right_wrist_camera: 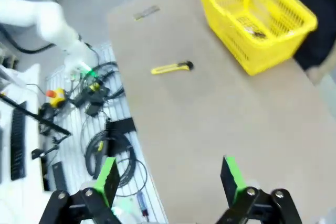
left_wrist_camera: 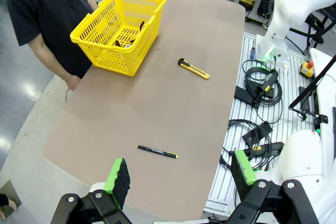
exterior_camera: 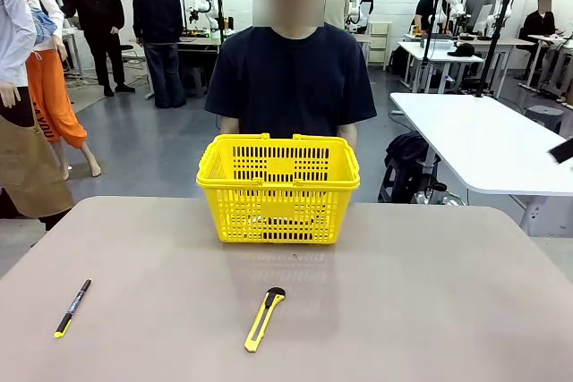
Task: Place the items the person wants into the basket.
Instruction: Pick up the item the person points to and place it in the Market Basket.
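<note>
Both my grippers (left_wrist_camera: 178, 174) (right_wrist_camera: 169, 178) gape empty; the basket (exterior_camera: 278, 187) seemingly holds the items, so I'd leave pen (exterior_camera: 72, 308) and knife (exterior_camera: 264, 318) alone.

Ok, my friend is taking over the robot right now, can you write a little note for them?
Left gripper: open, holding nothing, high above the table.
Right gripper: open, holding nothing, also raised.
Basket: far side of the table, in front of the person; dark items already lie inside, too small to name.
Pen and knife: on the table, near side, apart.
Left: maybe nothing; check what the person wants.
</note>
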You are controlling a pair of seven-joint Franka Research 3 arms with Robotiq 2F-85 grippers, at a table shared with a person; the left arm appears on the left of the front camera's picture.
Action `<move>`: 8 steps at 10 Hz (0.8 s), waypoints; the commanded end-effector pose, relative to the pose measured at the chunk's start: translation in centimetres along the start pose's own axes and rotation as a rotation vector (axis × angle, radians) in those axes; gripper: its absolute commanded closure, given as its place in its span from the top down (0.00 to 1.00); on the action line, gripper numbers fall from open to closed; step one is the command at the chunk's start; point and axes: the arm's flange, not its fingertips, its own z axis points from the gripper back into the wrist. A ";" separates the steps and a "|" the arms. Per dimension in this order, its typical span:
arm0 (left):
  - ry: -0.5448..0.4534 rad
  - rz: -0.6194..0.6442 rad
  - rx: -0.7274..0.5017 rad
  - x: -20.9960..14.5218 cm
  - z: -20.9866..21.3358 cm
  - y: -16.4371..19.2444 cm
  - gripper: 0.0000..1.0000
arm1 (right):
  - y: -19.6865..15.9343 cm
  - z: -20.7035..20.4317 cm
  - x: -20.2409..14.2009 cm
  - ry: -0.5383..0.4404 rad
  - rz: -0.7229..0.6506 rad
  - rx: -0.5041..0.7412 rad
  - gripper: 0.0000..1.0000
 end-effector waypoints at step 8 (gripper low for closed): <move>-0.018 -0.024 -0.004 -0.1 0.1 -0.1 1.00 | 1.7 8.8 -13.8 -0.447 -0.087 -0.135 1.00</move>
